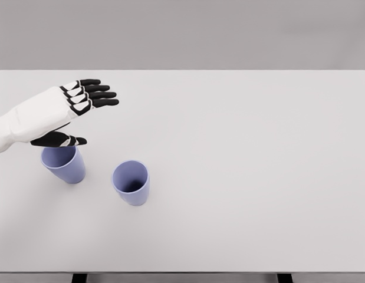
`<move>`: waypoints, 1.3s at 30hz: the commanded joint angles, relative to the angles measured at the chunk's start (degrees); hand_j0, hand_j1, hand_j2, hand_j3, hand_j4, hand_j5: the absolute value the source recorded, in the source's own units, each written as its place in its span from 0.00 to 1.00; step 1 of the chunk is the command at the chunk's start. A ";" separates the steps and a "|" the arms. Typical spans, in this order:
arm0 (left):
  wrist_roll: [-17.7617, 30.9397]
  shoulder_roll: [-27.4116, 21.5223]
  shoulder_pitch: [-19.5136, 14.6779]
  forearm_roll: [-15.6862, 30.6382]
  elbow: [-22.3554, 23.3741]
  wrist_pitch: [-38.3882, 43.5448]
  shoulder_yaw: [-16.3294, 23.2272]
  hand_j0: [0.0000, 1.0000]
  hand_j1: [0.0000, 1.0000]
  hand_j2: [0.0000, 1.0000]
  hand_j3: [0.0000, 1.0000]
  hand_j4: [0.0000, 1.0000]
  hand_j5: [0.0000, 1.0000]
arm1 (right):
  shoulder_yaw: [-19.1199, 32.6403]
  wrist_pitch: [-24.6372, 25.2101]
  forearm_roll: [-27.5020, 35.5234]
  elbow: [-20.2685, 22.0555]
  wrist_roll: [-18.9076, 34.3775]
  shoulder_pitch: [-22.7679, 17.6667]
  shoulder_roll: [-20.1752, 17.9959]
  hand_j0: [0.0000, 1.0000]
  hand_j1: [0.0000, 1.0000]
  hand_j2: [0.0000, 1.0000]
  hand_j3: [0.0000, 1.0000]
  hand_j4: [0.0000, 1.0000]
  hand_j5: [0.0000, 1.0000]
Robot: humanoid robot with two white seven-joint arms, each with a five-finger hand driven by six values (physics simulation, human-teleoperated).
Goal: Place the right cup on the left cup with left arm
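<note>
My left hand (70,109) is above the table (241,147) with fingers stretched out flat and thumb apart, holding nothing. The left cup (64,164) stands just below my thumb. The right cup (131,183) stands near it, upright. Both lilac cups look empty.

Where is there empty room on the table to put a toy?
The whole right side of the table, right of the right cup, is bare, and so is the far strip beyond the left hand. It is crowded near the left edge, where the open hand hovers over the left cup.
</note>
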State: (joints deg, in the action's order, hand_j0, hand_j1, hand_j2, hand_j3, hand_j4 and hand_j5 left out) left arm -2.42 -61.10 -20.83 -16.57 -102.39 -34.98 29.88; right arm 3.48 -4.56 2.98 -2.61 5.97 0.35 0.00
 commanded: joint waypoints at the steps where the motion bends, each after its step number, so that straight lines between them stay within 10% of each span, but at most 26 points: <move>1: -0.04 -0.07 0.00 0.31 0.00 -0.02 0.00 1.00 1.00 1.00 1.00 1.00 1.00 | 0.12 -0.01 0.10 -0.02 0.09 0.00 0.00 1.00 1.00 1.00 1.00 1.00 1.00; 19: 1.53 -0.69 -11.69 -11.91 1.66 -0.02 -0.17 1.00 1.00 1.00 1.00 1.00 1.00 | -0.14 0.34 0.01 -0.46 0.01 -0.18 0.00 1.00 1.00 1.00 1.00 1.00 1.00; 21: 9.52 -0.69 -11.69 -10.68 1.75 -0.02 0.00 1.00 1.00 1.00 1.00 1.00 1.00 | -0.14 0.34 0.01 -0.46 0.01 -0.18 0.00 1.00 1.00 1.00 1.00 1.00 1.00; 25: 37.42 -0.86 -11.86 6.79 1.84 -0.02 0.00 0.99 0.99 0.99 0.99 0.99 0.99 | -0.14 0.34 0.01 -0.46 0.01 -0.18 0.00 1.00 1.00 1.00 1.00 1.00 1.00; 28: 37.42 -0.78 -12.57 14.54 1.40 -0.02 0.09 1.00 1.00 1.00 1.00 1.00 1.00 | -0.14 0.34 0.01 -0.46 0.01 -0.18 0.00 1.00 1.00 1.00 1.00 1.00 1.00; 39: 37.42 5.29 -48.59 17.53 2.90 -0.02 43.66 1.00 1.00 1.00 1.00 1.00 1.00 | -0.14 0.34 0.01 -0.46 0.01 -0.18 0.00 1.00 1.00 1.00 1.00 1.00 1.00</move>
State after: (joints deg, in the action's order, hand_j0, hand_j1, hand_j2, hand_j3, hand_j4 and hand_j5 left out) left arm 34.91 -57.11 -73.30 -0.33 -99.53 -35.13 66.03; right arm 3.34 -4.21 2.99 -3.07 5.97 0.18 0.00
